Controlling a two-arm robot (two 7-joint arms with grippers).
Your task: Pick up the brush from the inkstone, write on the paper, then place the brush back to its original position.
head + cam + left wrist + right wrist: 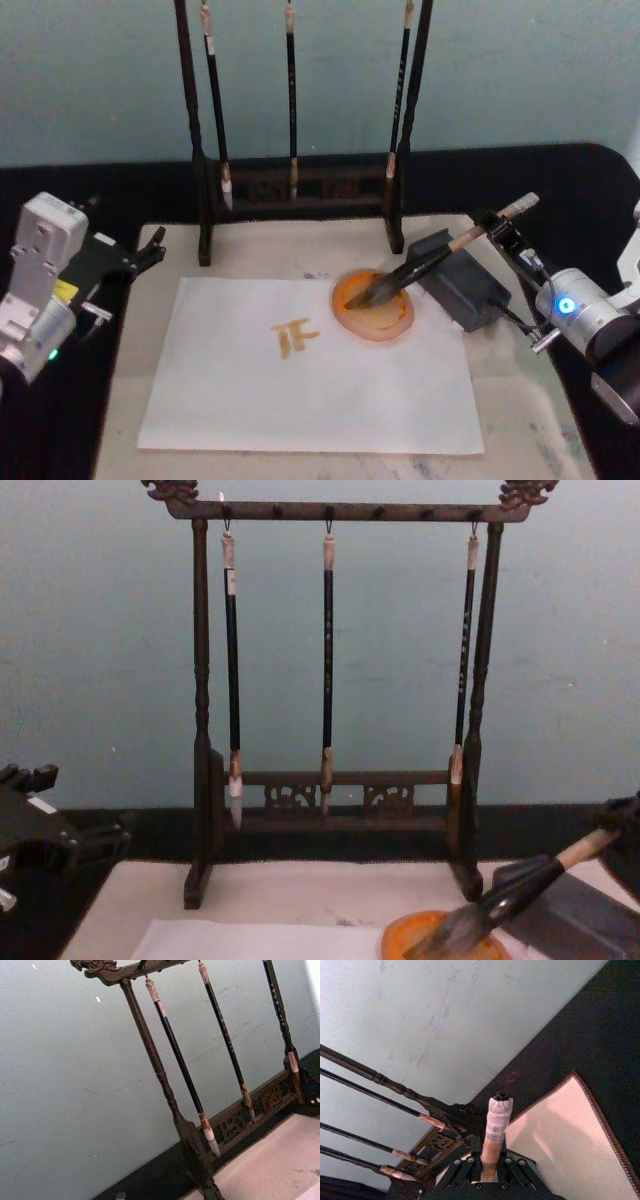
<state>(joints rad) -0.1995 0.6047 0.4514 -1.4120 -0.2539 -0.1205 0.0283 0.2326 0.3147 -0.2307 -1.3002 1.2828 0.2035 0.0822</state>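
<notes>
Head view: the right gripper [492,230], right of the inkstone [395,328], is clenched on the brush [420,265], apparently picking it up; the paper [300,400] to the left bears orange strokes, and the left gripper [148,252] is parked far left. Right wrist view: the tan, taped handle rises between the fingers. Chest view: the bushy grey bristles rest in the inkstone.

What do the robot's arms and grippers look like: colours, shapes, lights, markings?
The left arm has a boxy pale grey housing with a yellow label and green light; the left gripper is black. The right arm has a silver cylindrical wrist with a glowing blue light and black cable; the right gripper is black.
</notes>
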